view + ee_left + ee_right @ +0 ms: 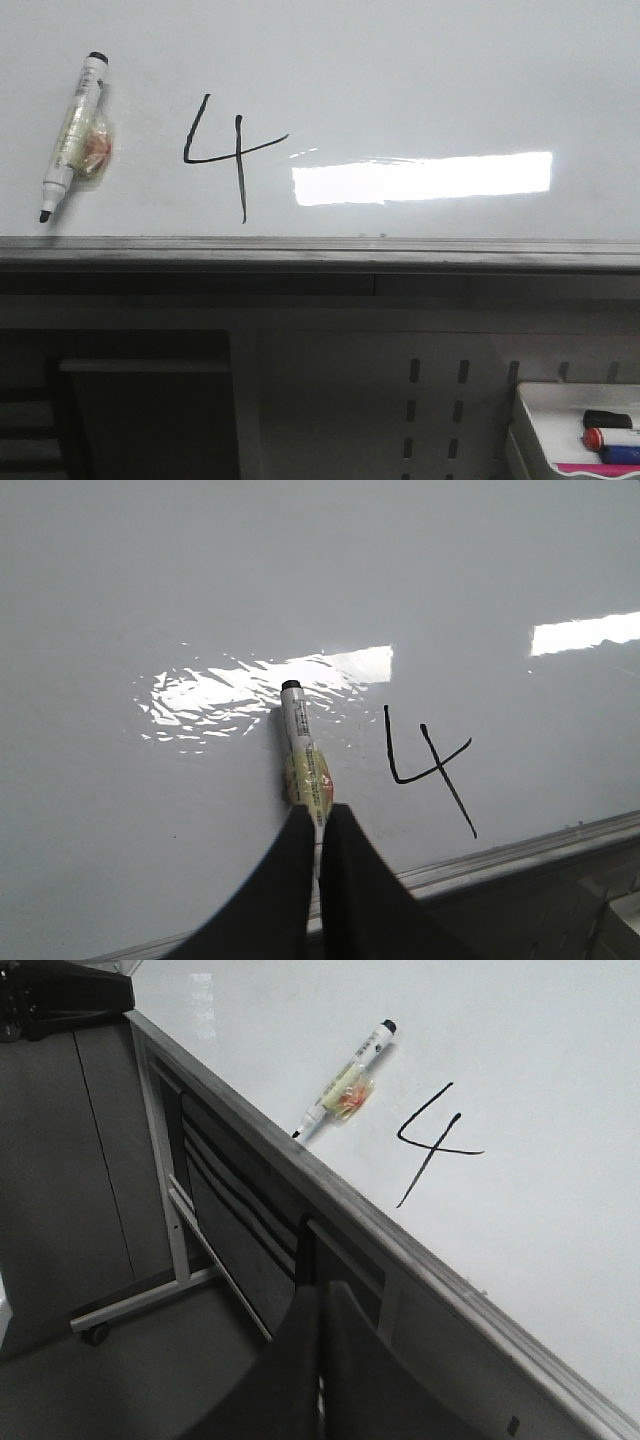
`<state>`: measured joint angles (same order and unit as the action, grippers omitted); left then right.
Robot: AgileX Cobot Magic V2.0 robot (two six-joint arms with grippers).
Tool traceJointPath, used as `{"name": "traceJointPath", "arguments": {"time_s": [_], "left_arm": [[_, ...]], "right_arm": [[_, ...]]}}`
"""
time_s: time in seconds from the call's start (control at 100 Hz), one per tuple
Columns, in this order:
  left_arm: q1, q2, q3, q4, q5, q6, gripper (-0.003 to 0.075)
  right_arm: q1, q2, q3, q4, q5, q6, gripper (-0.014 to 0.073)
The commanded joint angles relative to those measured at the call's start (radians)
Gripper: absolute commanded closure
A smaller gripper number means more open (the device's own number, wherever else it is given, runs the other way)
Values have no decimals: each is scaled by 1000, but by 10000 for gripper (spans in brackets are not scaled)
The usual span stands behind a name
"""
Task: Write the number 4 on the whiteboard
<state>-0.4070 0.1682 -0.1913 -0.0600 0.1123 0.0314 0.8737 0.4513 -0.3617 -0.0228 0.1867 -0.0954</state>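
The number 4 (240,150) is drawn in thin black strokes on the whiteboard (400,70), left of the bright reflection. It also shows in the left wrist view (437,768) and the right wrist view (435,1150). A white marker (73,125) with a yellowish wrap lies free on the board, left of the 4. My left gripper (318,825) is shut and empty, back from the board, and its fingers cover the marker's (298,730) near end. My right gripper (320,1295) is shut and empty, below the board's frame, far from the marker (345,1090).
The board's dark grey lower frame (320,255) runs across the front view. A small white tray (530,420) with a red marker (610,438) and other coloured markers sits at the lower right. A wheeled stand leg (140,1300) is below the board.
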Motion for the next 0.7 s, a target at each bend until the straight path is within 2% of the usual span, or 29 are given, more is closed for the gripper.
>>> {"name": "traceJointPath", "arguments": {"time_s": [0.0,0.34,0.53,0.69], "left_arm": [[2,10,-29,-2,-74,-1,741],[21,10,-22,25,-71,-1,741],[183,-39,49,47,-74,-5,741],[341,-115,131,97,-72,-107,741]], "right_arm": [[-5,0,-26,-12,-88,-10,658],[-5,0,-26,-12,-88,-10,658],[-5,0,-26,-12,-88,-10,658],[-5,0,-26,-12,-88,-10,658]]}}
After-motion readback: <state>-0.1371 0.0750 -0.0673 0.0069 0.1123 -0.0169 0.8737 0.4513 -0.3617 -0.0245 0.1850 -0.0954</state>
